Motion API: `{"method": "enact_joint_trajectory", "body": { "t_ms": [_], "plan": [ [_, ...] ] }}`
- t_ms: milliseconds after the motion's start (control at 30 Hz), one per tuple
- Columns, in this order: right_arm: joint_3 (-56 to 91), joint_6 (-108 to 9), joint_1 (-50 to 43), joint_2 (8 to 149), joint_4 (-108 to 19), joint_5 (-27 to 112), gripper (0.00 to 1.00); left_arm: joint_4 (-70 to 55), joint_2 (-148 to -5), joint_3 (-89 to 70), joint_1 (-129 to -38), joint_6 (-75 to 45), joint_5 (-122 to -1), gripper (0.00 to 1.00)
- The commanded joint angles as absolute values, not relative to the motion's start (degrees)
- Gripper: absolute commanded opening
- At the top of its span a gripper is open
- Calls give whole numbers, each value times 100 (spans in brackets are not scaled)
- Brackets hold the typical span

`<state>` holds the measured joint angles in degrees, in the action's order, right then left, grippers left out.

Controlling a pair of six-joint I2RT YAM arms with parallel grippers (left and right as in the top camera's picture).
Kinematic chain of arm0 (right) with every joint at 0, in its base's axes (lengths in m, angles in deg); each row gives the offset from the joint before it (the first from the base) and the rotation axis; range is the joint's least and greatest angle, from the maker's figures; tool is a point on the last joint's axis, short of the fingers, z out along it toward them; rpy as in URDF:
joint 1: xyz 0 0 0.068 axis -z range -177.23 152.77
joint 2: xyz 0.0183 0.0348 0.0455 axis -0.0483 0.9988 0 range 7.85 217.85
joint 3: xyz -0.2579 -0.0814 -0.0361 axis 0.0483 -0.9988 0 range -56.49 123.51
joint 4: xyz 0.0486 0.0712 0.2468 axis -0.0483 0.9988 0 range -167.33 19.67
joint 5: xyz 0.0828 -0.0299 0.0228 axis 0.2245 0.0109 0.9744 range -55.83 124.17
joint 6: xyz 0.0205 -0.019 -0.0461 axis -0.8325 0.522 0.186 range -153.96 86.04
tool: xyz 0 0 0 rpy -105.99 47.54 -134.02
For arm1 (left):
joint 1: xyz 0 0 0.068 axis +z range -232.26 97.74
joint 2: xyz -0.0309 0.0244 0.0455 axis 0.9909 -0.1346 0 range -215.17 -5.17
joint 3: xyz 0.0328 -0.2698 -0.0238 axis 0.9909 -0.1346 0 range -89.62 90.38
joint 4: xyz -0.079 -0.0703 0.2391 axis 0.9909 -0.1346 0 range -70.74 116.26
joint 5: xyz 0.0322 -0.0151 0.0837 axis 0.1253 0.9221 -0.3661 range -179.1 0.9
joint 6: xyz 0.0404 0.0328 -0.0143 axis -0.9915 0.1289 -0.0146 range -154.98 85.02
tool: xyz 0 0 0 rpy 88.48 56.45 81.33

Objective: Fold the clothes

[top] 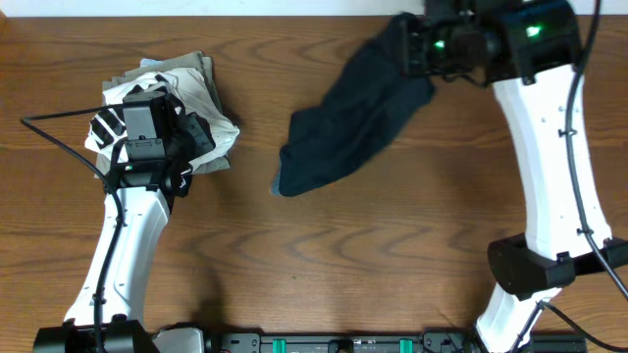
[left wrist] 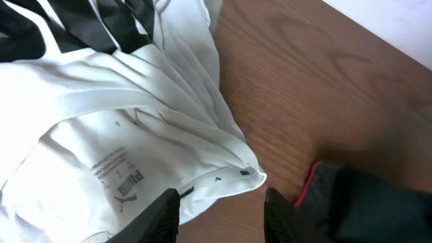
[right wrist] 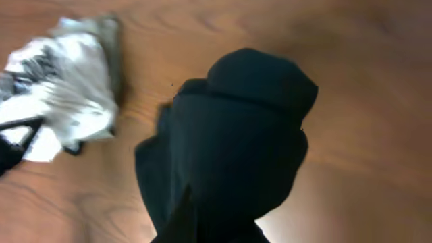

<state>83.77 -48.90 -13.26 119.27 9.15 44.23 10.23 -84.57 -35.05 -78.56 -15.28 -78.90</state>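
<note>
The black pants (top: 348, 123) hang from my right gripper (top: 417, 44) at the far right of the table. Their lower end rests crumpled on the wood near the middle. The right wrist view shows dark cloth (right wrist: 236, 148) bunched in front of the shut right gripper (right wrist: 216, 229), hiding its fingers. My left gripper (top: 196, 137) hovers over the clothes pile at the left. Its jaws are open over the hem of a white shirt (left wrist: 135, 121) and bare wood, left gripper (left wrist: 223, 219) holding nothing. A coral-red edge (left wrist: 309, 185) of the pants shows at the lower right of the left wrist view.
The white shirt with black lettering (top: 221, 132) lies on a khaki garment (top: 191, 67) at the far left. The shirt pile (right wrist: 74, 88) also shows in the right wrist view. Bare wooden table (top: 324, 265) lies between the arms' bases.
</note>
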Motion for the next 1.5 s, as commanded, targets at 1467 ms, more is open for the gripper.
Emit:
{"method": "enact_joint_trajectory", "body": {
  "t_ms": [1467],
  "plan": [
    [4605,-3279,1681,11874,88,2025,1,960,-8376,-3383,-7847,-1475,-6894,46]
  ]
}}
